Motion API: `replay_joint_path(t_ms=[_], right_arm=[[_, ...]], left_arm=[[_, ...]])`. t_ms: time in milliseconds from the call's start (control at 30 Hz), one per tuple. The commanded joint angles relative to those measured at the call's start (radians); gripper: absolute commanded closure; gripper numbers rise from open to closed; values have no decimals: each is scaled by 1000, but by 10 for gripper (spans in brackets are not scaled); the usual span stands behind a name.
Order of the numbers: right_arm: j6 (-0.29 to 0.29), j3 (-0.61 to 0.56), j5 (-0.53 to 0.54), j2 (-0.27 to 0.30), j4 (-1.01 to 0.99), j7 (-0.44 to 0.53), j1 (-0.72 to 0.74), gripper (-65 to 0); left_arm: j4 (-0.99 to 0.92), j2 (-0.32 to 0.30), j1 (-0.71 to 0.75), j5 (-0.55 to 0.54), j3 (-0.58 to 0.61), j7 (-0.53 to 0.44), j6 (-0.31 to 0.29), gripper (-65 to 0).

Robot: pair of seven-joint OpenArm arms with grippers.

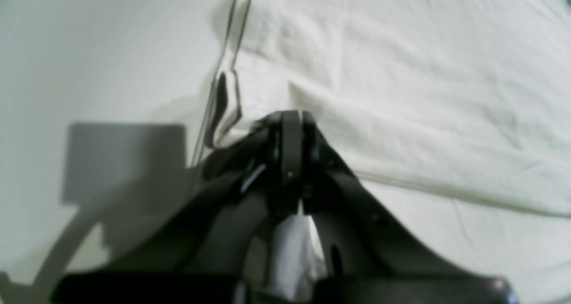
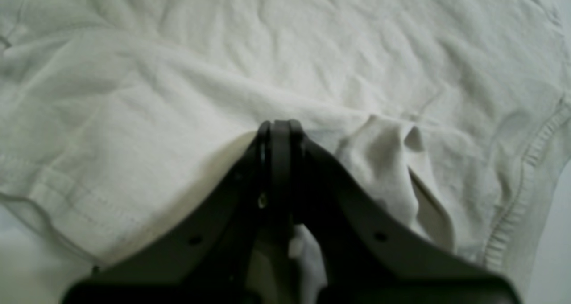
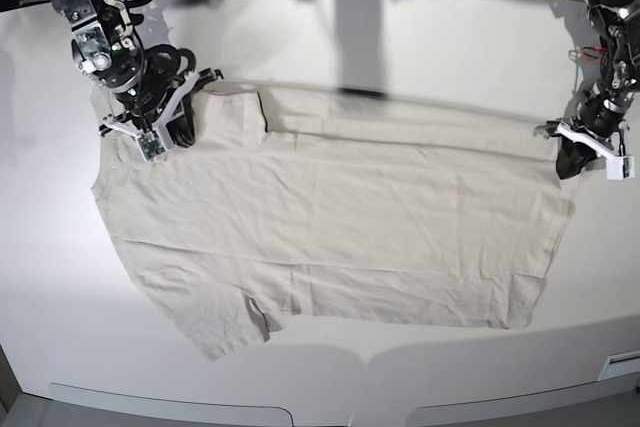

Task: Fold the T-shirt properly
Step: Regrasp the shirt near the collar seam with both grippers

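Gripping T-shirt (image 3: 330,217) edges: left end effector (image 1: 292,117), right end effector (image 2: 280,125) both clamped.

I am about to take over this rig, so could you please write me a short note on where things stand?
Left hand: shut, pinching the T-shirt at its hem corner.
Right hand: shut on cloth beside the collar.
T-shirt: spread on the white table, far long edge already turned in as a strip, near sleeve out flat.
Left: near side, sleeve, crosswise folds.
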Motion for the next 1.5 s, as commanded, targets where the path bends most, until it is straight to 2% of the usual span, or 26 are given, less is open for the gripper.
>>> replay_joint_path(t_ms=[0, 100, 333, 433, 533, 667, 900, 967, 1033, 1200, 1467], right_arm=[[11, 4, -18, 28, 2, -33, -3, 0], [18, 4, -18, 39, 2, -34, -3, 0], [17, 4, -15, 44, 2, -53, -3, 0], [16, 4, 61, 44, 5, -134, -2, 0], [16, 4, 172, 44, 25, -273, -3, 0], [16, 4, 175, 44, 60, -283, -3, 0], [16, 4, 169, 44, 99, -293, -3, 0], [16, 4, 167, 44, 99, -302, -3, 0], [16, 4, 167, 45, 99, -309, -3, 0], [17, 4, 88, 45, 99, -308, -10, 0], [17, 4, 61, 48, 103, -288, -33, 0]], left_arm=[[-19, -3, 23, 77, -2, 89, 21, 0], [-21, -2, 72, 64, -2, 80, -14, 0], [63, -1, 203, 64, -2, 81, -14, 0], [115, 4, 241, 64, -2, 107, -14, 0], [187, 24, 232, 36, -2, 284, -13, 0], [296, 48, 192, -69, -2, 494, -14, 0], [391, 57, 51, -67, -2, 832, -13, 0], [391, 63, 16, -11, -2, 916, -14, 0], [389, 61, 16, 61, -2, 901, -13, 0], [386, 64, 93, 215, -2, 866, 13, 0], [387, 62, 204, 232, -2, 900, 13, 0]])
